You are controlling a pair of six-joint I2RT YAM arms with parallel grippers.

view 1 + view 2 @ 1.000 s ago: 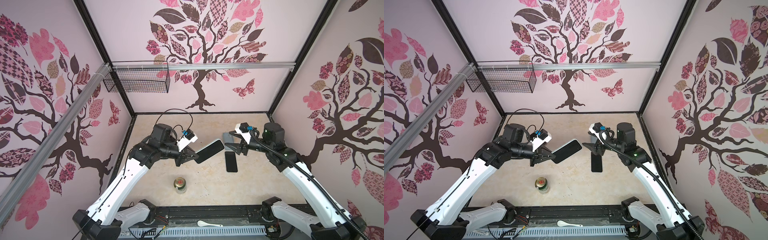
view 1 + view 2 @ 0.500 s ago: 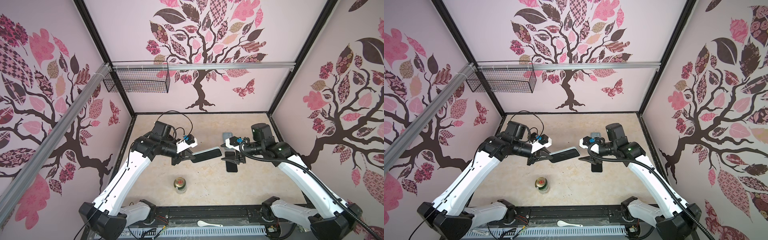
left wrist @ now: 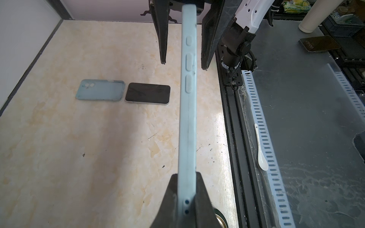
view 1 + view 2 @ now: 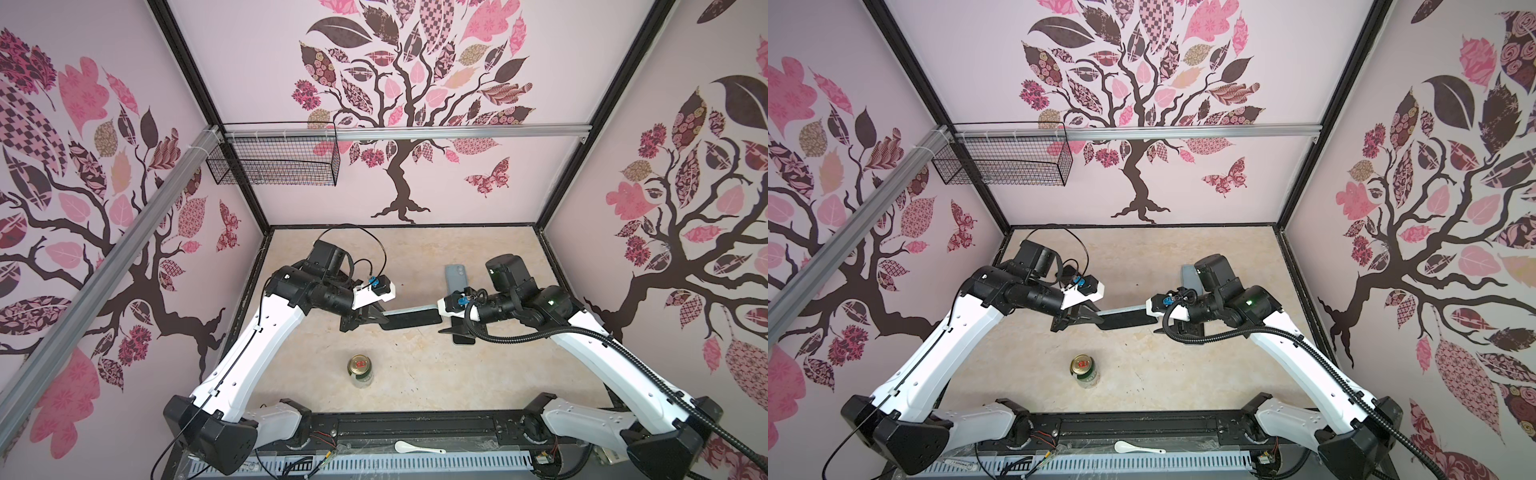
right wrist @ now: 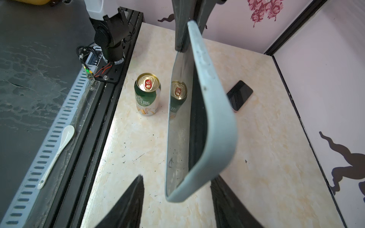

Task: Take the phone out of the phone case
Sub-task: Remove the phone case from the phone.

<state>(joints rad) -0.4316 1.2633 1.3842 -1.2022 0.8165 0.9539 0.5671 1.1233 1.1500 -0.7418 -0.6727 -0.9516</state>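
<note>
A: Where is the phone [image 5: 177, 122] seen, and in what?

B: It is seen inside the pale blue phone case [image 3: 188, 118], held in the air lengthwise between the two arms, beyond the can [image 5: 147, 92]. One end of the case is clamped between the fingers of the left gripper [image 3: 186, 175] — closed tight on it.

A: And the right gripper [image 5: 176, 177]?

B: Its jaws are spread to either side of the case's other end. In the left wrist view a gap is seen on each side, so nothing is gripped. A dark reflection is shown on the screen beside the case rim in the right wrist view.

A: What other containers are noted?

B: A second case [image 3: 100, 89] is laid hollow side up beyond the can, toward the right arm's side, with a bare phone [image 3: 147, 95] just beside it — screen up. The can is stood upright, its tab flat on a sealed top. A wire basket [image 4: 274, 166] is hung on the back wall.
</note>
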